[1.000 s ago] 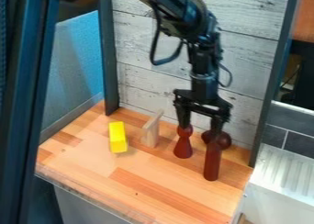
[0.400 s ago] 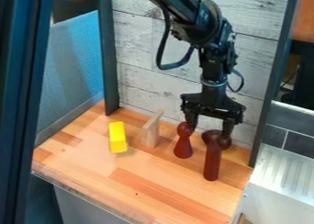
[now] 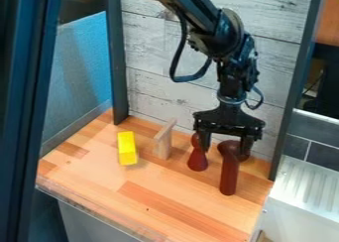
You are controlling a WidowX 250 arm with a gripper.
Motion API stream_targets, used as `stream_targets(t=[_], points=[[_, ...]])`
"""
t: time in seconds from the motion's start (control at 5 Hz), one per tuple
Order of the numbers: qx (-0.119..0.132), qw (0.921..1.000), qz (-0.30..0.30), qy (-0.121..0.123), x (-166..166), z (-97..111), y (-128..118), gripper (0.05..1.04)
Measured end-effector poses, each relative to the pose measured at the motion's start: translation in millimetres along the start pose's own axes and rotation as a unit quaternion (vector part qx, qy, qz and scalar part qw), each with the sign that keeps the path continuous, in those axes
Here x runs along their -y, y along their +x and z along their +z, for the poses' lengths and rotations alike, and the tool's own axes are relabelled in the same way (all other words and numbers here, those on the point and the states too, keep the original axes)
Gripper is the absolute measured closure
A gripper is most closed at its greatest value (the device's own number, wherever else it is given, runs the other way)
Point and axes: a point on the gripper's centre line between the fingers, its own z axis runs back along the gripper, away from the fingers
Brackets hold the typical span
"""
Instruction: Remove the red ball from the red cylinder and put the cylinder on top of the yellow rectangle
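The black gripper [image 3: 225, 151] hangs over the right part of the wooden counter, its fingers wide apart. Between them is the top of the dark red ball [image 3: 228, 147], which sits at the upper end of the upright red cylinder [image 3: 228, 177]. One finger is at the left by a red pawn-shaped piece, the other at the right of the ball. Whether either finger touches the ball I cannot tell. The yellow rectangle [image 3: 127, 148] lies on the counter's left side, well away from the gripper.
The red pawn-shaped piece [image 3: 197, 160] stands just left of the cylinder. A pale wooden piece [image 3: 163, 141] stands between it and the yellow block. White plank wall [image 3: 179, 99] rises behind, with a dark post [image 3: 281, 137] at the right and a white ribbed rack [image 3: 308, 186] beyond.
Over the last second the gripper has shifted right, from above the pawn-shaped piece toward the ball, and has lowered since the middle frame. The objects have stayed in place.
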Motion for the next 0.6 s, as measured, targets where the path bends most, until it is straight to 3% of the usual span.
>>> stream_targets(t=[0.4, 0.6], points=[[-0.003, 0.9983, 0.049, -0.031, 10.5, 0.4, -0.5, 0.083], [-0.004, 0.9966, 0.077, -0.032, 10.7, 1.2, -0.2, 0.083]])
